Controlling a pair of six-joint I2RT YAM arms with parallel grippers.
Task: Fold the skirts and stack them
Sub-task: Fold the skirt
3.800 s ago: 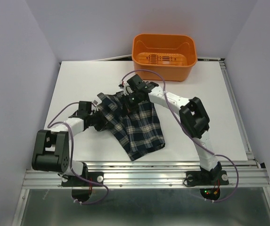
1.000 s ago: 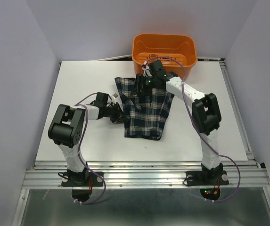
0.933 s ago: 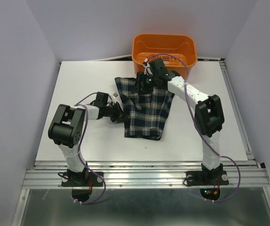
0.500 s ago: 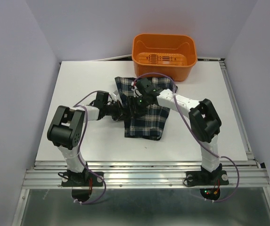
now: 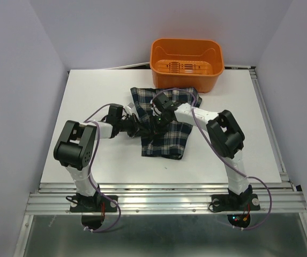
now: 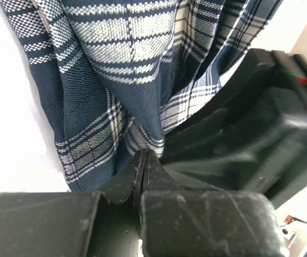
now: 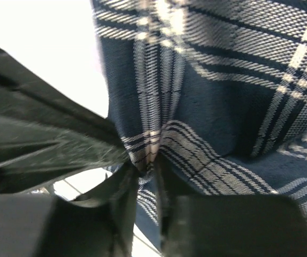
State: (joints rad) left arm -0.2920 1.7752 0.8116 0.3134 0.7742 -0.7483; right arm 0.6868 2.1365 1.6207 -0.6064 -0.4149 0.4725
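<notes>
One plaid skirt (image 5: pixel 170 143) lies in the middle of the white table (image 5: pixel 89 96). Its top end is close to the orange basket (image 5: pixel 185 72) at the top of the frame, and its bottom end points toward the bottom of the frame. The cloth looks bumpy and bunched, not flat and neat.

The left gripper (image 5: pixel 140 128) is at the left side of the skirt. It is pinched tight on the edge of the cloth, and its wrist view shows the plaid edge going in between the two fingers. The right gripper (image 5: pixel 157 126) is just beside it, a little more to the right and on top of the skirt. Its jaws are narrow, and its wrist view shows a small fold of the cloth squeezed between them. So both grippers hold the same skirt, very near each other.

I think the job is only at its start. The skirt is out on the table and both grippers have hold of it, but I see no tidy fold yet. I see no pile of folded skirts anywhere, and I cannot see a second skirt. The folding and the stacking are both left to do
</notes>
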